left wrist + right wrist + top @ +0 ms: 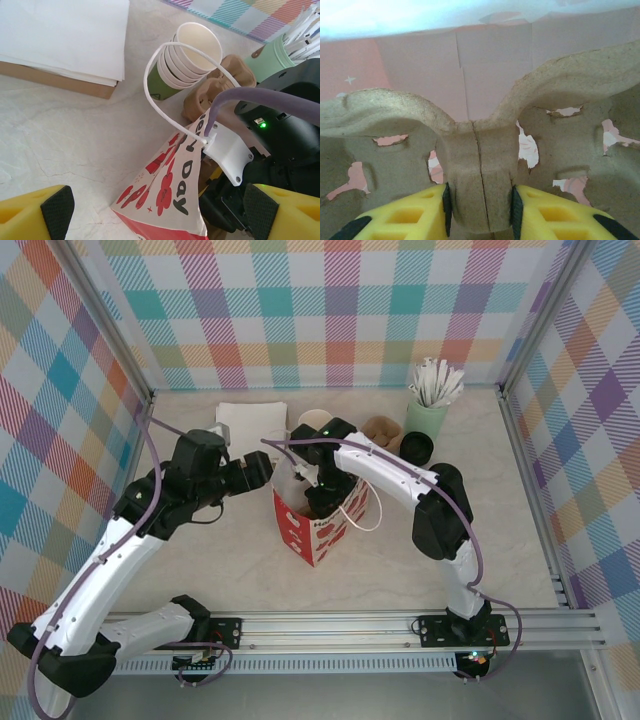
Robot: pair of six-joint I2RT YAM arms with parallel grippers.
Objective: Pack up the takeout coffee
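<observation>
My left pincer (pixel 258 472) hangs spread just left of the bag (pixel 318 530). Inside the bag, my right pincer (pixel 479 210) pinches the carrier (pixel 479 150) by its middle post. The coffee (pixel 415 447) stands on the counter (pixel 200 560) right of the bag, near the mint cup (pixel 427 418).

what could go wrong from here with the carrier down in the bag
1. The right tool pinches the pulp carrier inside the paper bag while the left tool is open, not holding the bag: pulling out may drag or tip it.
2. The bag's white handle loop arches beside the right arm's purple cable and could snag.
3. The stack of cups stands just behind the bag; a shove could topple it.
</observation>
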